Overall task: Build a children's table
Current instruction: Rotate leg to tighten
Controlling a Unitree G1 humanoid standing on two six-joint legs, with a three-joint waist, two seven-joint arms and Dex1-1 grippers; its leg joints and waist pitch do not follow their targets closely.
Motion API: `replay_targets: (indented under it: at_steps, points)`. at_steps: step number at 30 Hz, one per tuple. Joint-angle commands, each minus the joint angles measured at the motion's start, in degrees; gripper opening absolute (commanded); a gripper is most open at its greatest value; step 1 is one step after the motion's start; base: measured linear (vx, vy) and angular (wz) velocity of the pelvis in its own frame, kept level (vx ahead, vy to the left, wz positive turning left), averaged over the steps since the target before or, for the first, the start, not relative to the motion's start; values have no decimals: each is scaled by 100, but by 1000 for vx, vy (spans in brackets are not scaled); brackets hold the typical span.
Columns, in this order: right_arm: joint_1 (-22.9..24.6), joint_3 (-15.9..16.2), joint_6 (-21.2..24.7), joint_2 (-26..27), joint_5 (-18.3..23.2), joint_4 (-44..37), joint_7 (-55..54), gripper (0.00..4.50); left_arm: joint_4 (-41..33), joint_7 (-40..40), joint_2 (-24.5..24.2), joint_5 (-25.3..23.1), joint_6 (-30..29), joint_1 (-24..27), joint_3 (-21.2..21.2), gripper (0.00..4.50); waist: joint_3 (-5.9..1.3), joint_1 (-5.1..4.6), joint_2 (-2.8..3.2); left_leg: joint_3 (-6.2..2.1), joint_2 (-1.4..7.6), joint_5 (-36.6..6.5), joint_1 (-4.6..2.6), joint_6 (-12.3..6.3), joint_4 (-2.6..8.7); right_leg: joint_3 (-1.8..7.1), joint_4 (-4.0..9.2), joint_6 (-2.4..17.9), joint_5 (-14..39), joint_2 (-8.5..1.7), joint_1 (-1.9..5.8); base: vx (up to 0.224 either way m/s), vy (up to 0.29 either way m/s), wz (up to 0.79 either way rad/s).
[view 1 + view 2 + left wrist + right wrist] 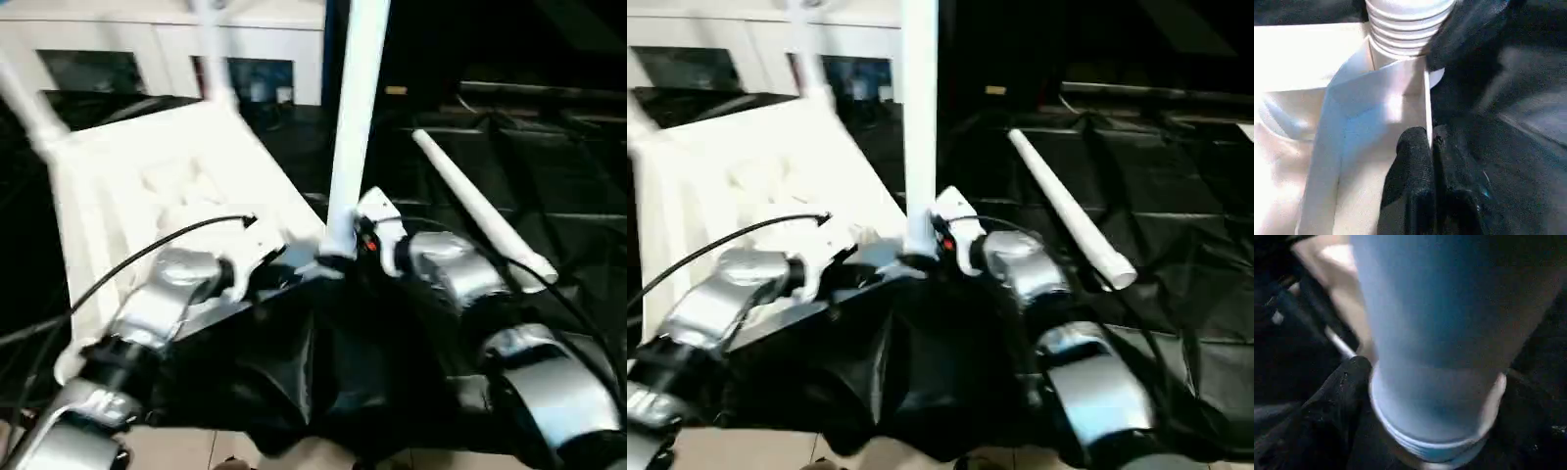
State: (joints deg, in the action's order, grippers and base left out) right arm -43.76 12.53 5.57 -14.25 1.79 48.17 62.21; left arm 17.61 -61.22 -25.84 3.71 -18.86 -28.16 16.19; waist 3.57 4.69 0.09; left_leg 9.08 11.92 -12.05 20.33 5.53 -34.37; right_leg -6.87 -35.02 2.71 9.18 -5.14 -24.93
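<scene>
White tabletop (186, 186) lying underside up on black sheeting (549, 196), ribs showing. Left hand (1429, 147) pressed together, pinching the tabletop's rim wall beside a corner socket. Upright leg (355, 117) standing in that near corner, its ribbed end seated in the socket. Right hand (1425, 396) spread around the leg's base. Loose leg (480, 211) lying on the sheeting to the right. White cabinet (147, 49) behind.

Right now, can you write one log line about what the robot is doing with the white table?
left gripper: shut on white plastic tabletop wall | right gripper: around upright white tubular leg at corner socket | spare white leg: lying on black sheet
</scene>
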Motion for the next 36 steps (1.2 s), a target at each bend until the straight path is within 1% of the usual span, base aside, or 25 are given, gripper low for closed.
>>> replay_targets:
  at_steps: [1, 2, 3, 4, 5, 7, 9, 10, 11, 16, 17, 18, 19, 21, 22, 26, 28, 29, 30, 32, 33, 34, 35, 36]
  points:
    - [36, 165, -1, 23, 18, -188, 240, 376, -481, -411, 122, 352, 322, -129, 119, 0, -427, -4, 35, 74, 142, -704, -18, -457, 364, 362, 376, 1276, 1138, -325, 455, 0, 0, 0]
    - [102, 199, 3, -54, 61, -362, 403, 376, -490, -488, 67, 356, 349, -114, 133, 0, -424, 14, 33, 81, 140, -743, -36, -402, 366, 372, 378, 1263, 1185, -320, 440, 0, 0, 0]
    - [174, 231, 24, -131, 97, -545, 590, 376, -485, -596, 9, 352, 415, -97, 145, 0, -419, 24, 25, 81, 135, -767, -33, -389, 370, 372, 388, 1228, 1232, -312, 445, 0, 0, 0]
    - [235, 265, 48, -193, 121, -692, 745, 376, -487, -682, -37, 355, 453, -79, 153, 0, -425, 42, 28, 79, 123, -749, -22, -385, 370, 371, 386, 1153, 1257, -301, 465, 0, 0, 0]
    - [304, 308, 96, -260, 143, -855, 911, 376, -492, -766, -82, 360, 484, -58, 155, 0, -434, 40, 31, 72, 134, -709, -7, -379, 371, 373, 356, 1143, 1191, -303, 463, 0, 0, 0]
    - [431, 384, 231, -367, 170, -1146, 1158, 376, -506, -886, -139, 364, 524, -25, 145, 0, -446, 55, 35, 72, 129, -635, -12, -411, 359, 371, 341, 1146, 1057, -286, 460, 0, 0, 0]
    - [512, 444, 291, -419, 162, -1288, 1274, 376, -499, -939, -172, 366, 544, -7, 138, 0, -447, 52, 33, 72, 127, -585, -1, -418, 361, 371, 342, 1175, 993, -284, 459, 0, 0, 0]
    - [543, 468, 287, -431, 150, -1320, 1299, 376, -485, -944, -180, 358, 556, -3, 138, 0, -453, 65, 28, 78, 125, -577, -17, -412, 355, 378, 337, 1188, 960, -279, 450, 0, 0, 0]
    - [567, 480, 273, -428, 136, -1331, 1291, 376, -463, -946, -183, 344, 574, -3, 139, 0, -453, 63, 25, 75, 125, -546, 4, -408, 359, 381, 324, 1205, 923, -281, 461, 0, 0, 0]
    - [644, 473, 317, -351, 122, -1386, 1171, 376, -398, -933, -153, 313, 633, -3, 137, 0, -463, 49, 10, 75, 107, -503, 26, -368, 353, 386, 329, 1139, 1000, -287, 480, 0, 0, 0]
    - [658, 476, 341, -349, 117, -1412, 1165, 361, -386, -933, -147, 305, 642, -6, 137, 0, -460, 52, 16, 77, 105, -467, 29, -375, 349, 387, 333, 1117, 1006, -285, 477, 0, 0, 0]
    - [672, 480, 376, -347, 118, -1444, 1161, 351, -373, -934, -138, 294, 648, -8, 133, 0, -466, 52, 9, 77, 103, -420, 36, -378, 345, 387, 325, 1104, 981, -286, 486, 0, 0, 0]
    - [680, 482, 397, -347, 120, -1465, 1159, 351, -365, -934, -133, 287, 652, -10, 130, 0, -468, 55, 13, 74, 105, -394, 35, -385, 344, 385, 321, 1103, 961, -283, 483, 0, 0, 0]
    - [700, 482, 447, -344, 120, -1514, 1157, 334, -343, -929, -124, 276, 669, -15, 124, 0, -466, 59, 14, 78, 104, -380, 33, -395, 341, 385, 322, 1115, 942, -280, 479, 0, 0, 0]
    - [714, 476, 473, -340, 120, -1538, 1161, 325, -323, -913, -120, 270, 681, -17, 125, 0, -471, 61, -2, 81, 104, -367, 34, -398, 339, 385, 321, 1113, 931, -281, 481, 0, 0, 0]
    - [740, 481, 489, -330, 119, -1531, 1164, 296, -308, -889, -120, 268, 687, -2, 118, 0, -471, 67, 7, 80, 105, -361, 33, -399, 335, 382, 316, 1119, 925, -284, 478, 0, 0, 0]
    - [764, 479, 494, -305, 107, -1507, 1113, 286, -304, -860, -124, 265, 682, 21, 103, 0, -472, 67, 5, 80, 103, -365, 35, -394, 333, 384, 317, 1111, 942, -285, 481, 0, 0, 0]
    - [792, 453, 509, -260, 111, -1469, 1030, 286, -286, -813, -109, 253, 668, 28, 86, 0, -476, 62, -29, 84, 100, -338, 41, -398, 330, 386, 315, 1099, 918, -283, 486, 0, 0, 0]
    - [794, 448, 512, -255, 113, -1467, 1020, 285, -285, -808, -107, 253, 666, 29, 84, 0, -473, 69, -5, 79, 102, -323, 39, -397, 333, 385, 311, 1097, 928, -286, 481, 0, 0, 0]
    - [804, 309, 617, -41, 90, -1280, 514, 283, -234, -583, 2, 246, 591, 17, -3, 0, -476, 62, -10, 79, 101, -295, 41, -389, 331, 388, 306, 1085, 903, -283, 481, 0, 0, 0]
    - [795, 275, 637, 18, 65, -1209, 349, 281, -215, -521, 35, 242, 574, 7, -24, 0, -470, 37, -8, 75, 89, -345, 42, -337, 339, 382, 325, 1052, 1034, -284, 480, 0, 0, 0]
    - [754, 202, 618, 139, -3, -1026, -34, 280, -156, -344, 114, 210, 506, -37, -64, 0, -467, 27, -14, 73, 90, -389, 39, -316, 344, 379, 338, 1034, 1113, -286, 483, 0, 0, 0]
    - [729, 155, 608, 211, -36, -919, -260, 280, -119, -234, 161, 185, 470, -65, -85, 0, -447, 3, -3, 81, 88, -502, 33, -256, 351, 384, 367, 997, 1311, -288, 458, 0, 0, 0]
    - [691, 69, 602, 323, -51, -769, -574, 280, -51, -62, 234, 136, 443, -114, -111, 0, -440, 2, -18, 76, 80, -584, 30, -222, 358, 377, 393, 943, 1471, -291, 466, 0, 0, 0]
